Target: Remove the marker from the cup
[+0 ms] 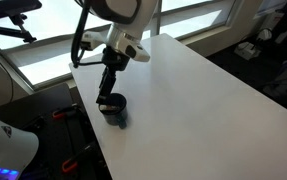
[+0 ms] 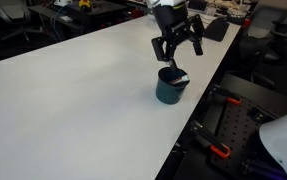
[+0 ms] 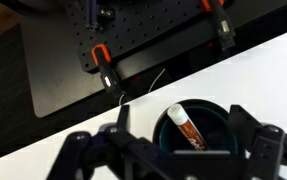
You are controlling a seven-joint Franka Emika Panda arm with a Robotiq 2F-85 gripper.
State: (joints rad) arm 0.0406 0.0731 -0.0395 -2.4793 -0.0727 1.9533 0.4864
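Note:
The dark cup [image 1: 114,108] stands near the white table's edge; it also shows in an exterior view [image 2: 170,88]. In the wrist view the cup [image 3: 215,115] is seen from above, with the reddish-brown marker [image 3: 187,127] leaning inside it, white cap up. My gripper [image 1: 109,98] is tilted, just above the cup's mouth and a little to one side, also seen in an exterior view [image 2: 173,66]. Its fingers are spread wide on either side of the cup in the wrist view [image 3: 173,150] and hold nothing.
The white table [image 1: 203,110] stretches away from the cup. Its edge [image 2: 188,125] runs close by the cup. Below that edge is a black perforated board with orange clamps [image 3: 100,55].

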